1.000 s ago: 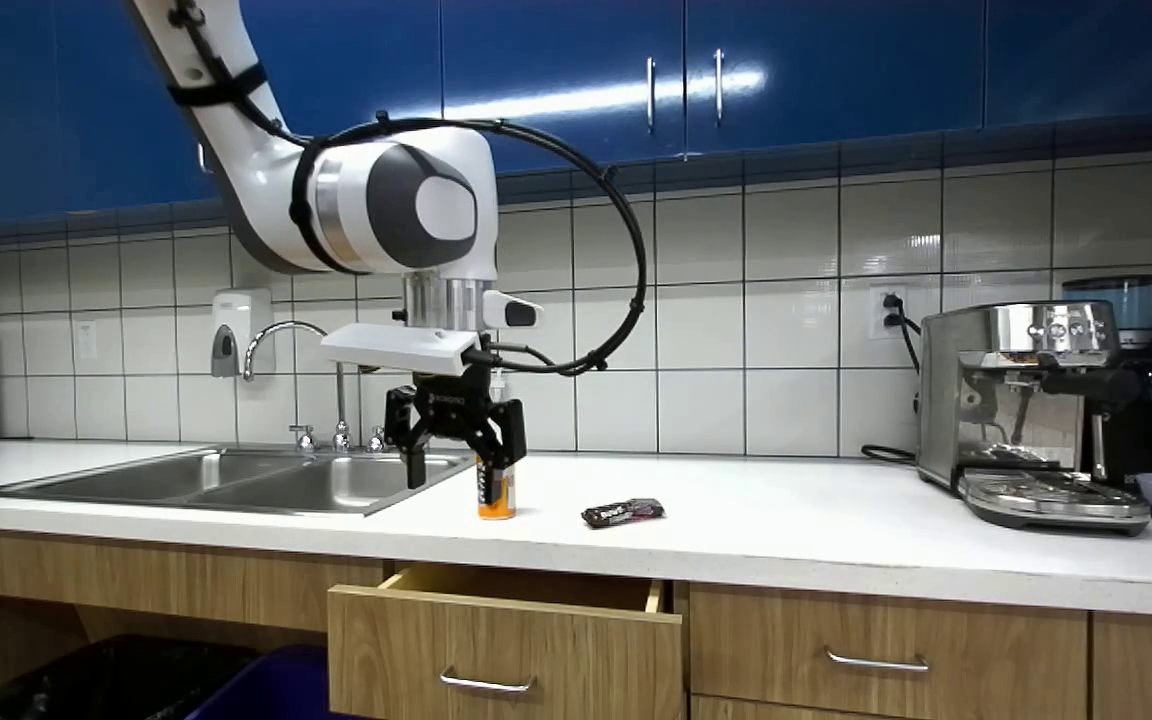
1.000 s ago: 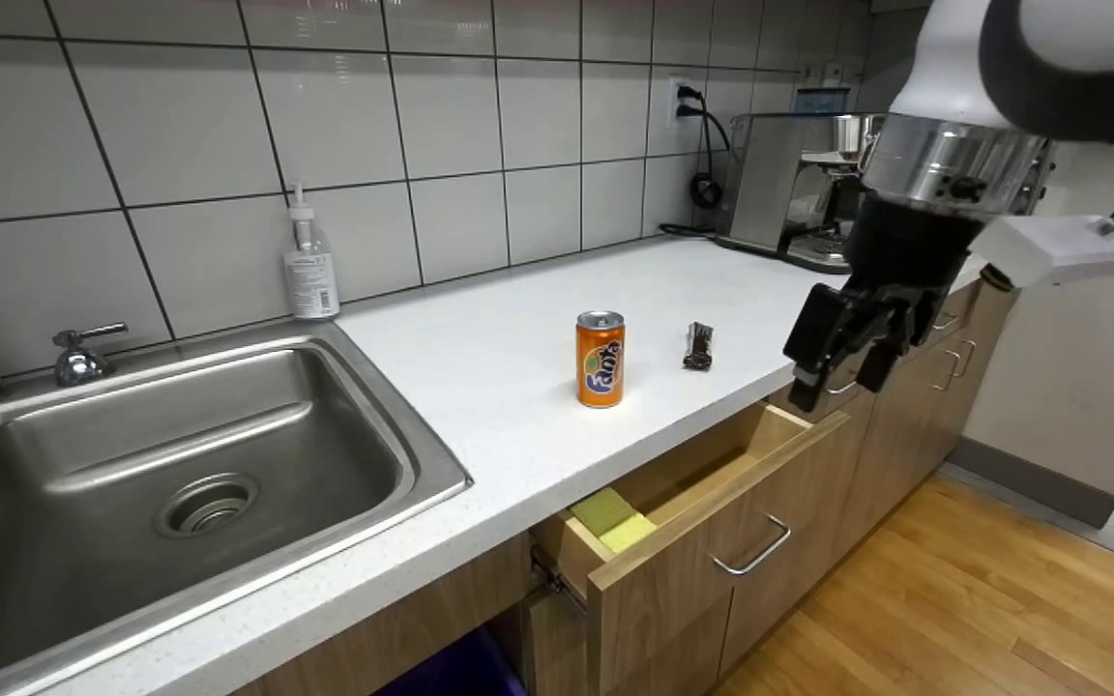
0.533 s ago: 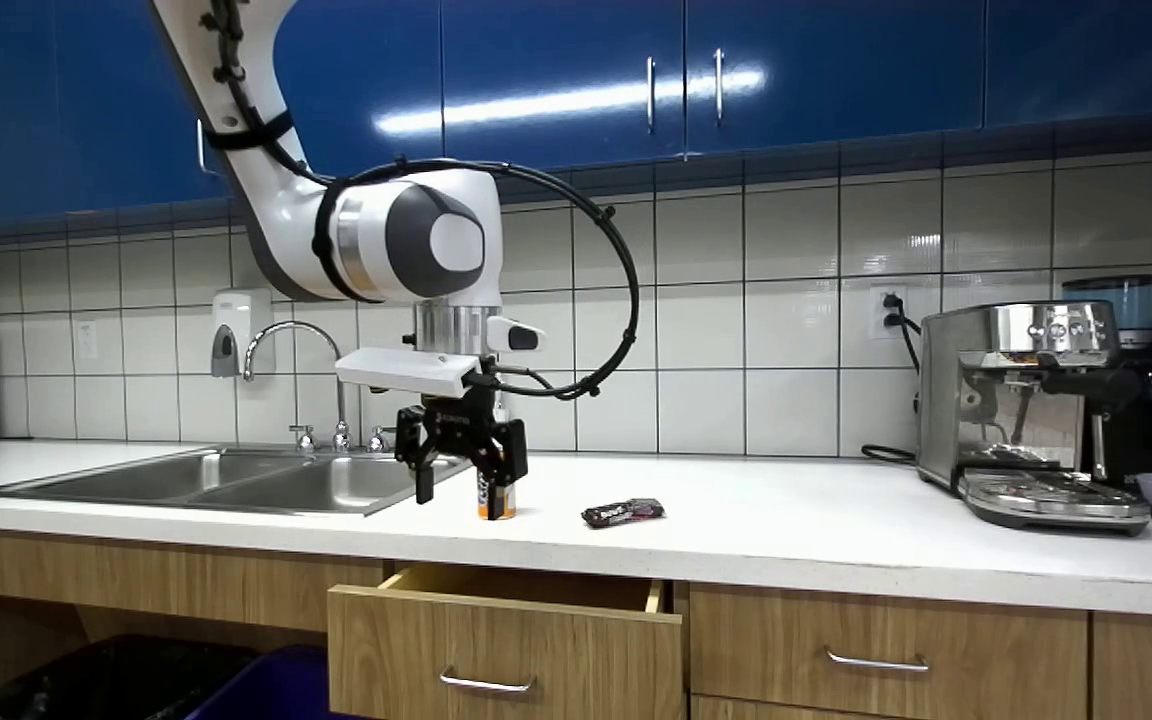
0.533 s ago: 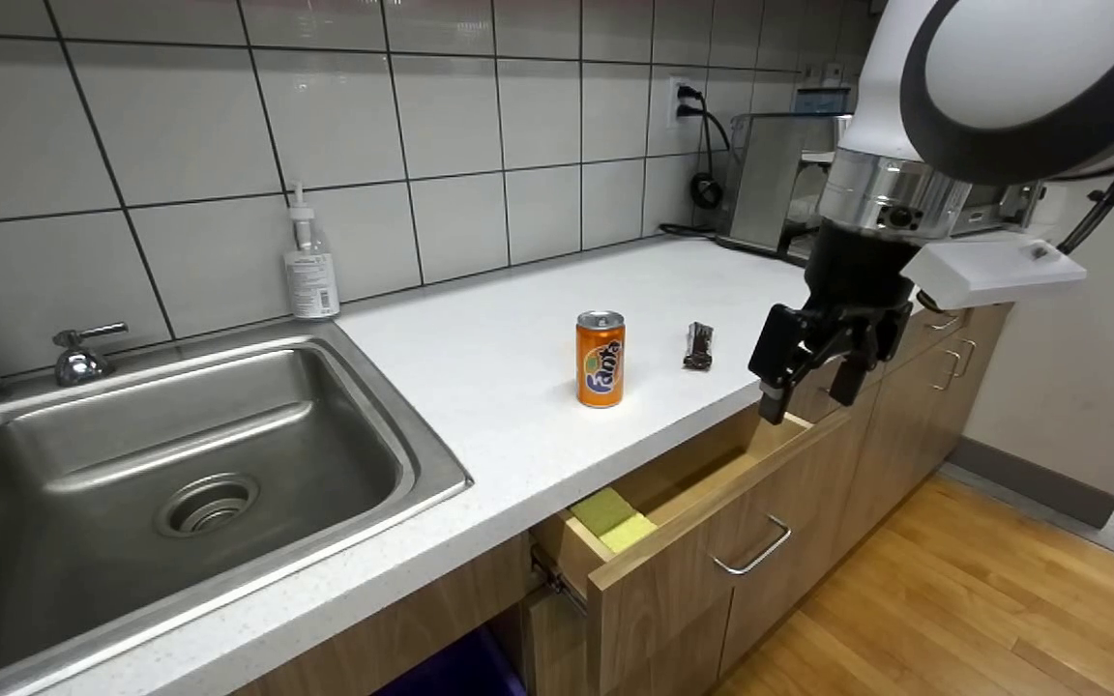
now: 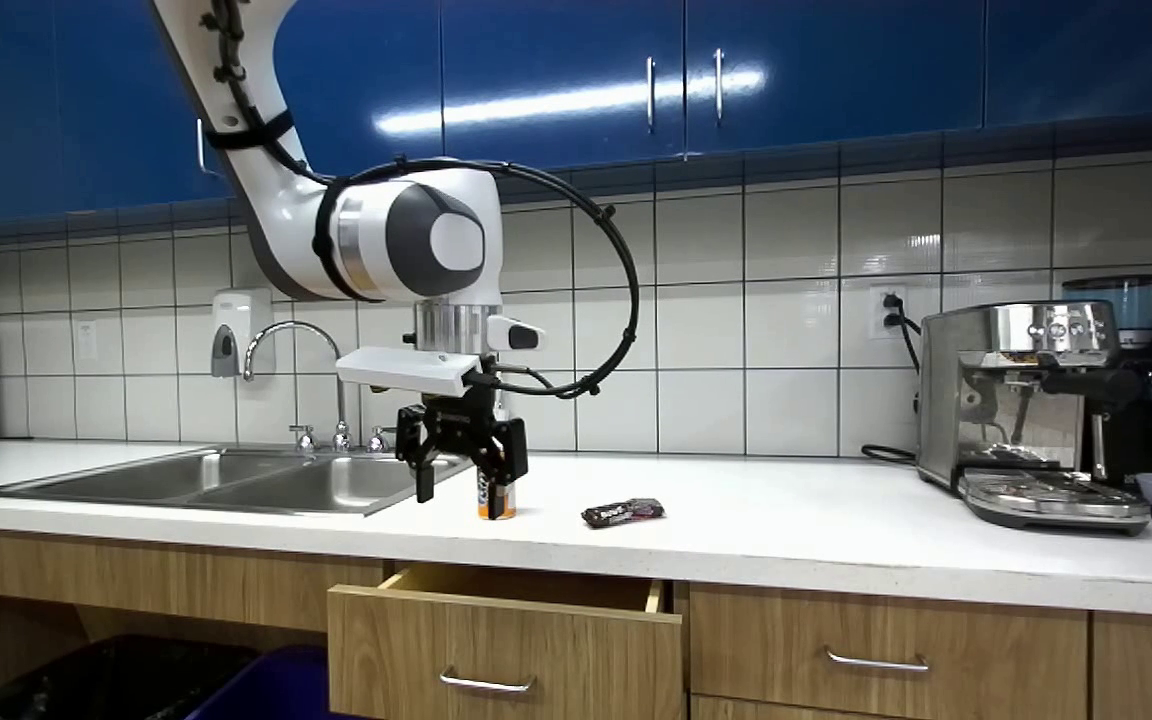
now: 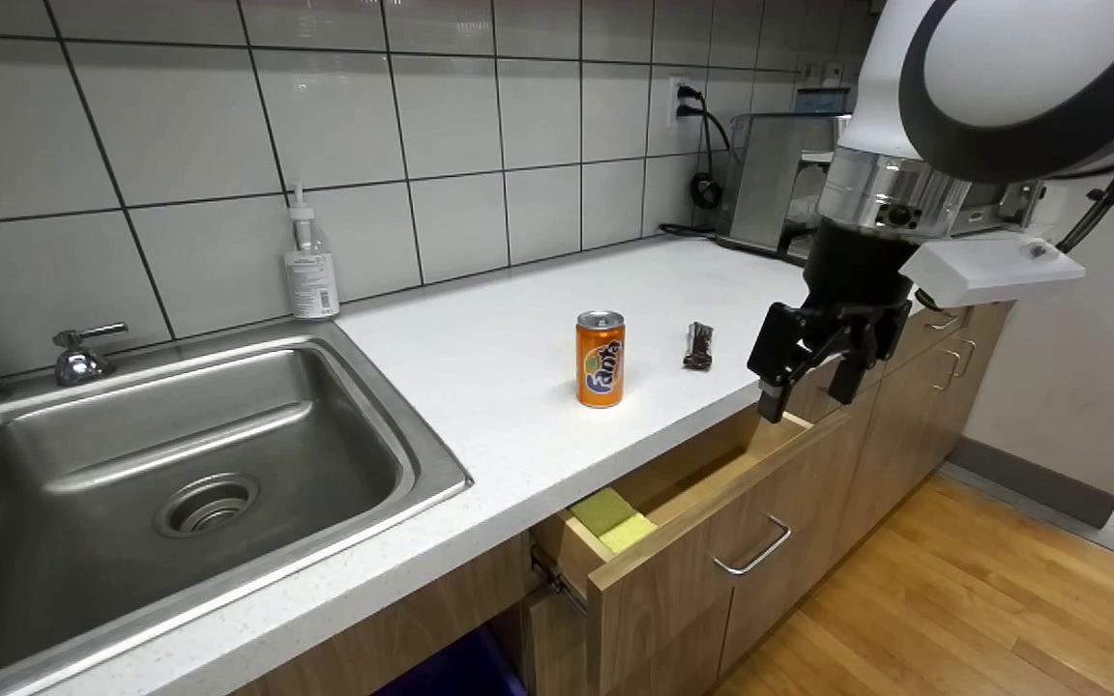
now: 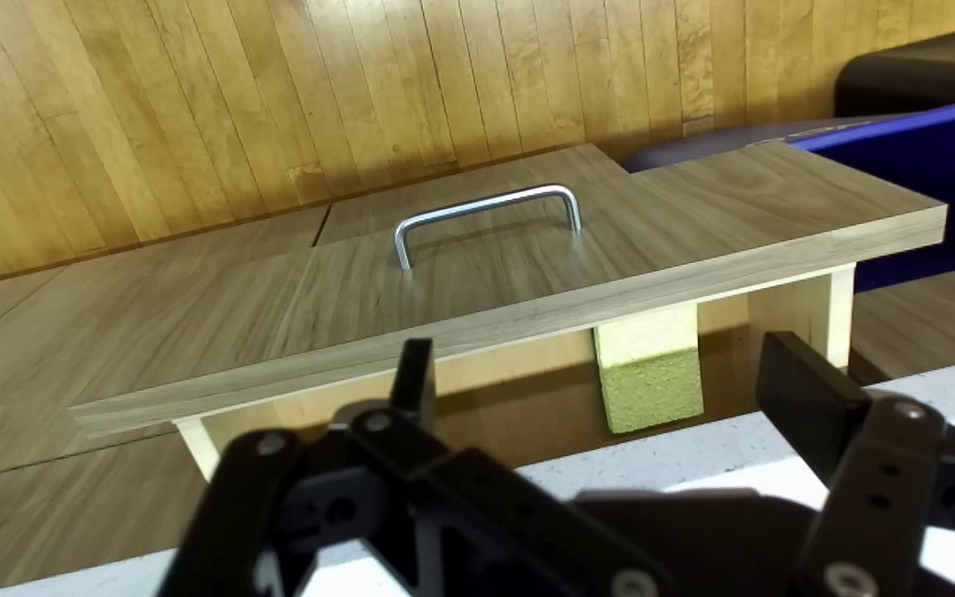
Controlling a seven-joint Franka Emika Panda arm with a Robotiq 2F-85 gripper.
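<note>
Arm (image 5: 416,230) has come down and slid over a bit in the last second; drawer (image 6: 712,507), can (image 6: 600,360) and packet (image 6: 699,346) haven't budged. Claw (image 6: 808,395) is spread wide and empty, hanging above the drawer. Said drawer's pulled out below the counter (image 6: 489,329), front (image 7: 486,286) facing out, long axis running right along the counter's edge. Handle (image 7: 487,205) lines up the same way, a shiny metal bar bent at both ends. Wrist view catches a grainy yellow-green sponge (image 7: 652,385) inside, running front to back, and it pops up in an exterior view too, down at the sink (image 6: 228,406) end. Can's upright on the counter, orange with a silver top; its Fanta print (image 6: 602,367) reads fine in an exterior view, though where a finger (image 5: 497,500) crosses it you only get slivers of orange. Packet's dark, crinkly and lying flat. Drawer front is streaky woodgrain, counter's white with fine speckles.
</note>
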